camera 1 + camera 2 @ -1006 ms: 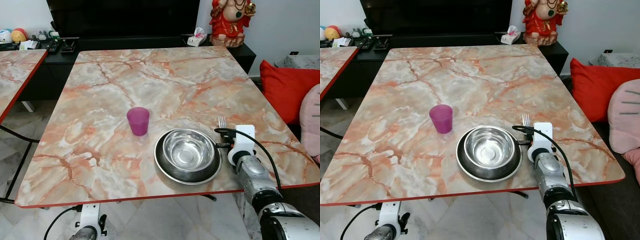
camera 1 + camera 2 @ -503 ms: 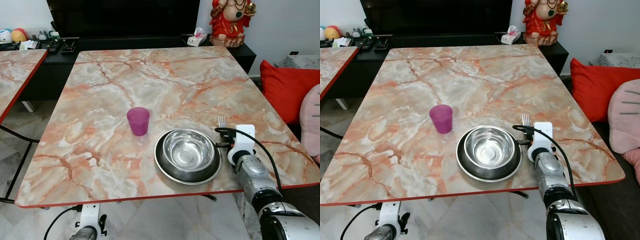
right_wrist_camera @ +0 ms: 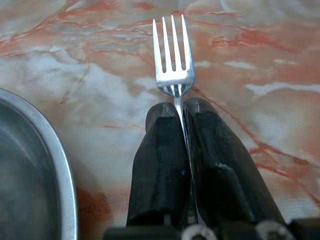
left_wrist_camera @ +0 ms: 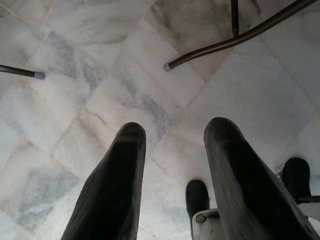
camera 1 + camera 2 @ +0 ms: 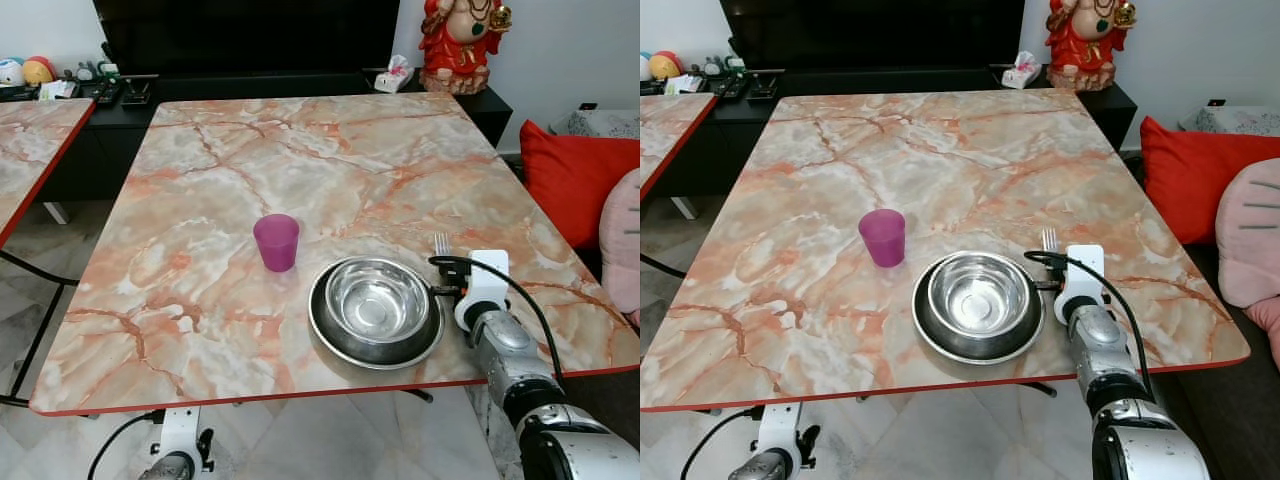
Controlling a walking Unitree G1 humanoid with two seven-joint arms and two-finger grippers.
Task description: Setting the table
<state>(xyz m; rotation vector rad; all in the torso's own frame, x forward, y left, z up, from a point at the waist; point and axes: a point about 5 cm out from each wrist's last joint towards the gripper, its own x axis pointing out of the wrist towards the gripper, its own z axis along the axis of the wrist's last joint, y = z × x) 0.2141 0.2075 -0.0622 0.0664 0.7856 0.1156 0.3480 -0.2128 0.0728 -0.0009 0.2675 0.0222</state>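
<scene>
Right hand [image 3: 181,125]: clamped on fork [image 3: 173,60], low over desk [image 5: 200,290] beside plate [image 5: 322,335]. Risk: fork skews on release. Left hand [image 4: 175,165]: wide, idle.

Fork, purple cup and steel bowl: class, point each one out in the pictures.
fork [image 3: 173,75]: right wrist view, base of the tines.
purple cup [image 5: 277,246]: left eye view, side wall.
steel bowl [image 5: 378,300]: left eye view, inside bottom.

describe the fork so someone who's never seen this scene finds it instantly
Start at the marble-patterned table and go to its near right edge, where a steel bowl sits in a steel plate. Just right of the plate, the fork is pinched in the right gripper: the one thin, four-tined piece.
</scene>
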